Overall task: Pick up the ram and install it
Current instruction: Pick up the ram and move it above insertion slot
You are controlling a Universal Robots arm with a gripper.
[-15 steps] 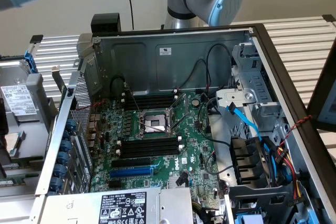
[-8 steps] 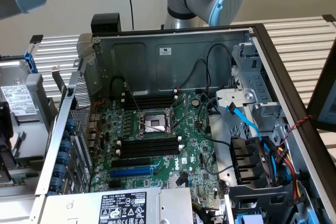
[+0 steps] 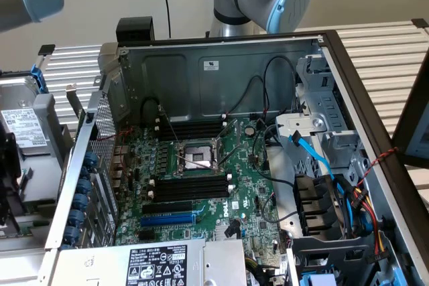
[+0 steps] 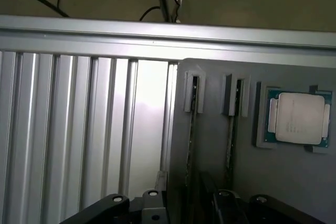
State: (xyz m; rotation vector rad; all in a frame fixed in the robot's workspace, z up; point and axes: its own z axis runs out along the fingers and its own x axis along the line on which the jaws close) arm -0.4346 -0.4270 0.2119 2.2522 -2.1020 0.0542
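In the wrist view a grey holder plate (image 4: pixel 210 156) carries two thin sticks standing on edge in its grooves. One ram stick (image 4: pixel 190 129) runs down between my fingers, and a second one (image 4: pixel 231 129) stands beside it. My gripper (image 4: pixel 186 205) hangs just over the first stick, open, one dark finger (image 4: pixel 157 203) on each side and nothing clamped. In the exterior view the open computer case (image 3: pixel 348 72) shows the green motherboard (image 3: pixel 248 185) with long black slots (image 3: pixel 191 187) on either side of the CPU socket (image 3: pixel 194 155).
A CPU chip (image 4: pixel 298 118) sits in its own recess on the holder plate beside the sticks. Ribbed aluminium table (image 4: pixel 79 129) lies around the plate. In the case are a blue slot (image 3: pixel 167 219), blue and black cables (image 3: pixel 322 165), a drive cage (image 3: pixel 322 105) and a labelled power supply (image 3: pixel 157 262).
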